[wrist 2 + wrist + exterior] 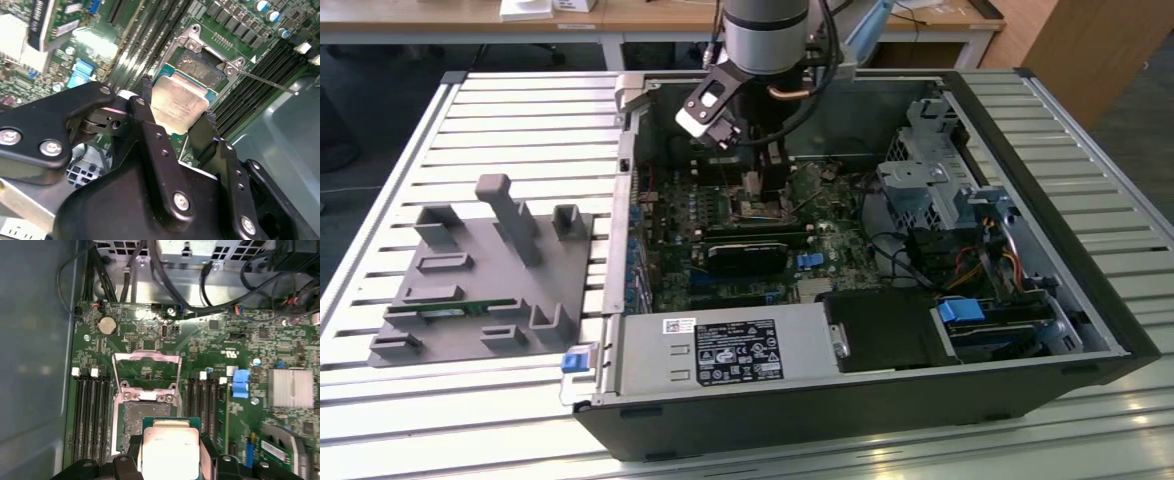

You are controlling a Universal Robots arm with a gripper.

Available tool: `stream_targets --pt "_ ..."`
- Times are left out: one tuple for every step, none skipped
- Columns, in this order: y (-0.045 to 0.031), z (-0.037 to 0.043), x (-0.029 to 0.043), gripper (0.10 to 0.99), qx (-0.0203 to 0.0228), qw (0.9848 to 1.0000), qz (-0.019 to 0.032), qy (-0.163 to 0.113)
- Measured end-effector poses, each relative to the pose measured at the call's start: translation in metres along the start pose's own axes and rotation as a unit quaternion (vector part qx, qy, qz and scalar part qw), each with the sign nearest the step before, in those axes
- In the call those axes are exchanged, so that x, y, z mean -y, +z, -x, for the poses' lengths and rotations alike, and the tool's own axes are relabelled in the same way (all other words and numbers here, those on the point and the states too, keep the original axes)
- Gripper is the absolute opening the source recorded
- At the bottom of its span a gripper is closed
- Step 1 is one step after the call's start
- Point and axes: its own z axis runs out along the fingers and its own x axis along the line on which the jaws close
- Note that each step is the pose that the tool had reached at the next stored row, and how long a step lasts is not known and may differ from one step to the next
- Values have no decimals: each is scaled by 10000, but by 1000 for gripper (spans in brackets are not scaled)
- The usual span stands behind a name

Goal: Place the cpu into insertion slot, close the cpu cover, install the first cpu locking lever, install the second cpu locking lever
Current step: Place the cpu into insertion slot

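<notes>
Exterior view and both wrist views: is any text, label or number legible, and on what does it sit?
None can be read.
Power supply label: white print on black, too small.
White sticker beside it: blurred.
cpu top: faint engraving, blurred in both wrist views.
Motherboard: white markings, too small.

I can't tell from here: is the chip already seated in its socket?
No, the gripper holds the chip clear of the bare socket.
</notes>
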Motion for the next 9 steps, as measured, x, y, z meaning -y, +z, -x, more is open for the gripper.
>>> stream_targets --pt "18 -14 1 541 0 10000 0 0" --pt "36 -27 3 541 0 10000 0 0" --pt "56 -34 4 541 -1 10000 0 0" --pt "74 -39 6 541 -1 10000 0 0" --pt "92 -43 7 541 0 10000 0 0" --pt "110 -46 8 541 -1 10000 0 0" --pt "128 -50 10 541 0 10000 0 0" --pt "146 -57 12 541 0 10000 0 0" --pt "163 -64 13 541 1 10000 0 1"
